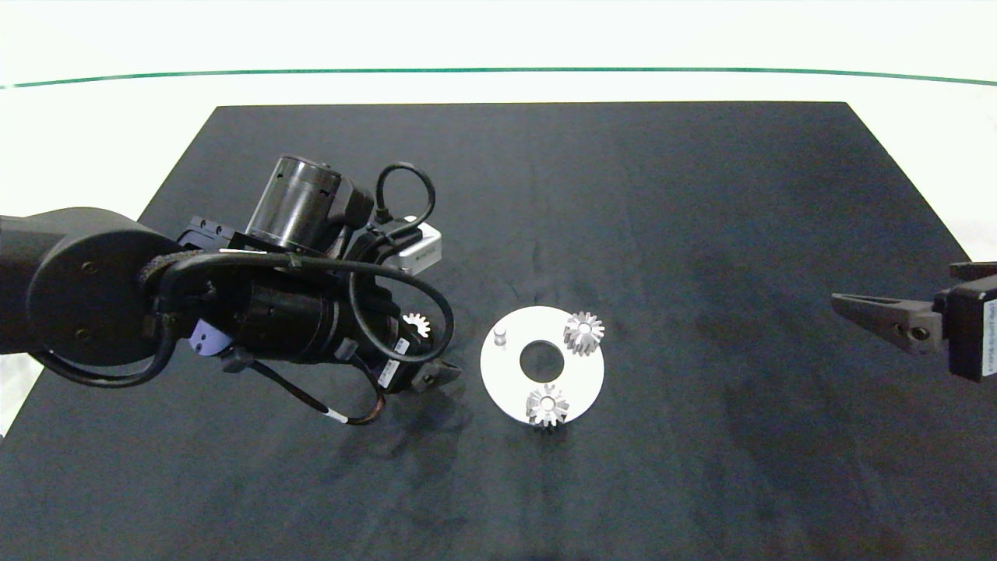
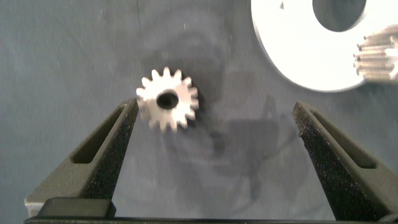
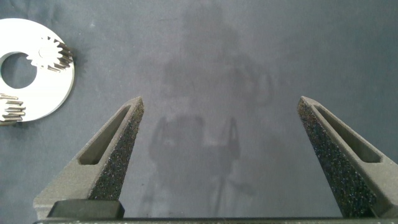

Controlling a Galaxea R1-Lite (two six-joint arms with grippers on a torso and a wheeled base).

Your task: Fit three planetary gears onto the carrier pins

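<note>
A flat white carrier disc (image 1: pixel 510 374) lies mid-table with two silver gears seated on its pins, one at the far right (image 1: pixel 583 332) and one at the near rim (image 1: pixel 547 405). One bare pin (image 1: pixel 500 336) stands at the disc's left. The third gear (image 1: pixel 417 324) lies flat on the mat left of the disc, mostly hidden by my left arm. In the left wrist view this gear (image 2: pixel 168 98) sits close to one finger (image 2: pixel 106 146) of my open left gripper (image 2: pixel 214 118). My right gripper (image 3: pixel 221 106) is open and empty, at the table's right edge (image 1: pixel 872 312).
A black mat (image 1: pixel 701 234) covers the table, with a white surface and a green line beyond its far edge. The left arm's cables loop over the mat left of the disc (image 3: pixel 31 93).
</note>
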